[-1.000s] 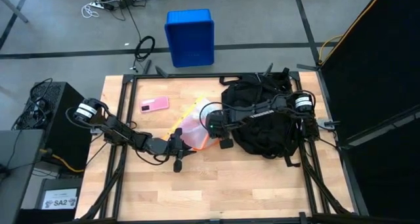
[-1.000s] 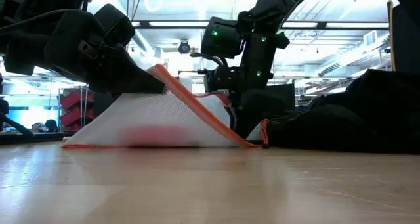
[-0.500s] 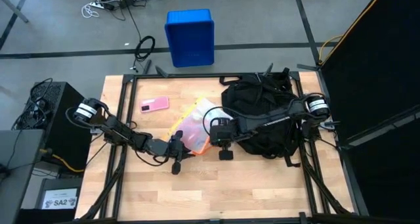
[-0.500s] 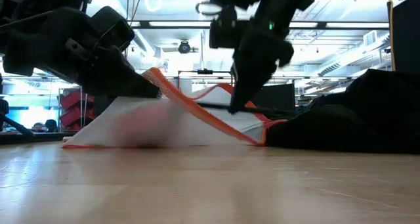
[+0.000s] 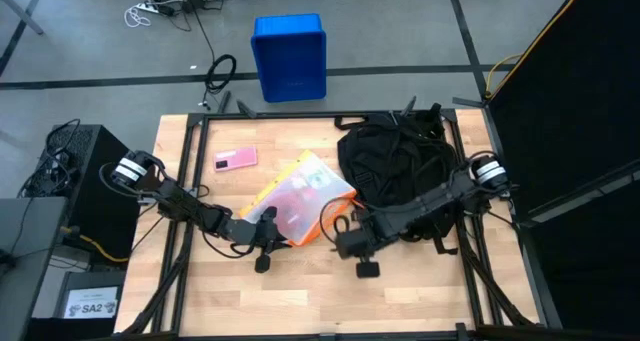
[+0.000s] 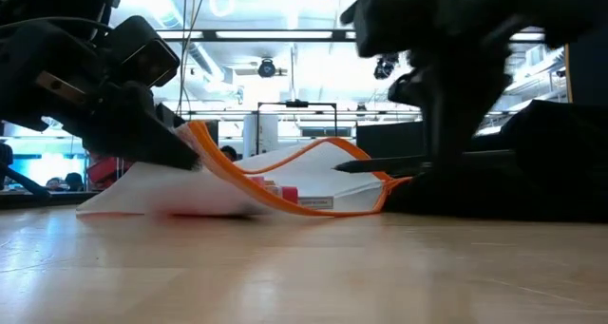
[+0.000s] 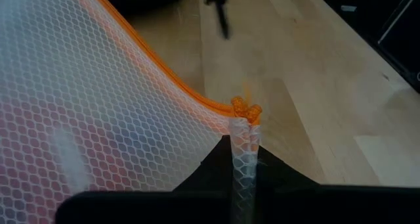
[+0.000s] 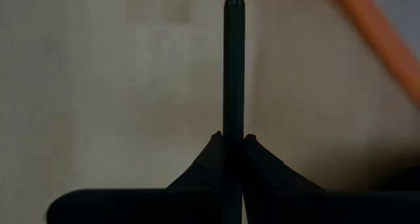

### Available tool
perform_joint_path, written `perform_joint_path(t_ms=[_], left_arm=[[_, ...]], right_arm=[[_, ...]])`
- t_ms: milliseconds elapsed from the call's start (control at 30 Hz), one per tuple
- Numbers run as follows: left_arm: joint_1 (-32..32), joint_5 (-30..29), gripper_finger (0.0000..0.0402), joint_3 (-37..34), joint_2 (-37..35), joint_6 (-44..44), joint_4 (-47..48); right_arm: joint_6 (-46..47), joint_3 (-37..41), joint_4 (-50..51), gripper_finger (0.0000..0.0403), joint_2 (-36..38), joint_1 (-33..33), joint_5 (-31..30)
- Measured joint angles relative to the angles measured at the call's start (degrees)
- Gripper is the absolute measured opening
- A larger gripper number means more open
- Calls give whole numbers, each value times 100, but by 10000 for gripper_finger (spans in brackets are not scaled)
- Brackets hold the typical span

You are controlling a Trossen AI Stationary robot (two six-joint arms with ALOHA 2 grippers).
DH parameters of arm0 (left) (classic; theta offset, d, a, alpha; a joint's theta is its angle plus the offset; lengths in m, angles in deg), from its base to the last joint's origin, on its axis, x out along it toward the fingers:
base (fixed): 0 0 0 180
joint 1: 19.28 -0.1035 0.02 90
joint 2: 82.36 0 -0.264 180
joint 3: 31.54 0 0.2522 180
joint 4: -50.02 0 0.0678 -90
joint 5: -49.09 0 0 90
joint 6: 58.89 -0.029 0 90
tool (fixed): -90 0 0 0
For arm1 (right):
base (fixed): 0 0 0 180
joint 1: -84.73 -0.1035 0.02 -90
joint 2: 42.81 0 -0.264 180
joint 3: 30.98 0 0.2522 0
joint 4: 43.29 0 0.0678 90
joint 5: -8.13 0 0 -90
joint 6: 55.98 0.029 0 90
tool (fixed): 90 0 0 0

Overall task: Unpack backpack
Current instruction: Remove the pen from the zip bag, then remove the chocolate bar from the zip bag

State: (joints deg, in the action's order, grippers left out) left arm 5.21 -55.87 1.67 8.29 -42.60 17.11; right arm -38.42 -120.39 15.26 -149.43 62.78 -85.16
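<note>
Backpack (image 5: 395,176) at the table's far right; mesh pouch (image 5: 298,196) beside it. Left gripper (image 7: 241,159) pinches the pouch's edge; right gripper (image 8: 232,152) clamps a thin dark pen (image 8: 233,66) — it may slip out, barely gripped.

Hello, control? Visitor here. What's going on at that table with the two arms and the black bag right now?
Left gripper shut on mesh pouch edge. Right gripper shut on a thin black pen, beside the pouch. Backpack lies behind. Nothing blocking.

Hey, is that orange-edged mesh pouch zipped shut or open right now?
Open. In the low view the mesh pouch gapes, its orange edge arching up over items inside. The left gripper pinches one corner; the right gripper holds a dark pen clear of it.
</note>
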Motion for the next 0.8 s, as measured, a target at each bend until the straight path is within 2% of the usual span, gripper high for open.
perform_joint_path(t_ms=[167, 467, 533, 700, 800], left_arm=[[2, 2, 0, 0, 0, 15, -20], [0, 176, 0, 2, -2, 75, -306], [2, 222, 0, 35, -2, 52, -369], [34, 378, 0, 150, -2, 42, -359], [98, 396, 0, 180, -2, 39, -361]], right_arm=[[24, 0, -153, 31, -8, -253, -206], [-224, -4, -429, 156, -8, -292, -373], [-302, -4, -625, 177, -10, -230, -639], [-420, 90, -1382, 199, -10, 35, -1994], [-429, 259, -1845, 191, -10, 384, -2117]])
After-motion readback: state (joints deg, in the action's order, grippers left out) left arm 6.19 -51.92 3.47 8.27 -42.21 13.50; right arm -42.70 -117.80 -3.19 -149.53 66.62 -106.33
